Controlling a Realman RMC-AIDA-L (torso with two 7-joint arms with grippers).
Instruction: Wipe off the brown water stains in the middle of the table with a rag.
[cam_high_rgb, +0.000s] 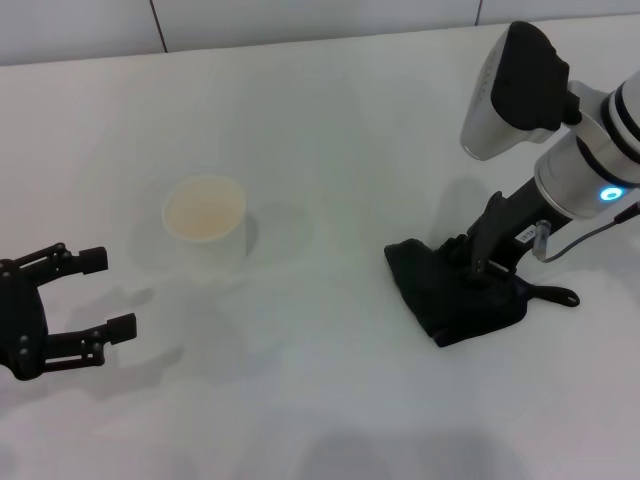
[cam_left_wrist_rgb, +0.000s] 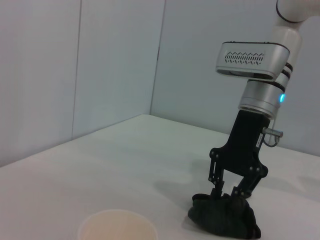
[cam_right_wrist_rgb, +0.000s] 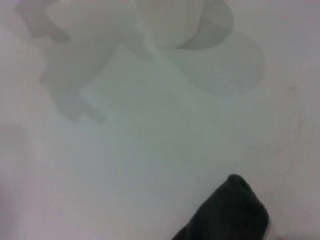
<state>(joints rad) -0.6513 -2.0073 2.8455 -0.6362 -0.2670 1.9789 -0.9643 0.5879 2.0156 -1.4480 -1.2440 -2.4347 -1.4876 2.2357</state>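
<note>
Black rag on white table — right claw releasing it

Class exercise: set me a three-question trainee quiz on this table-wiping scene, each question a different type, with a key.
1. True or false: the right gripper is down on the rag.
2. Which stands between the two grippers? A) white cup B) bottle C) plate
3. Fill in: the left gripper is ____, away from the rag.

Key: 1 true; 2 A; 3 open. No brown stain shows on the table.
</note>
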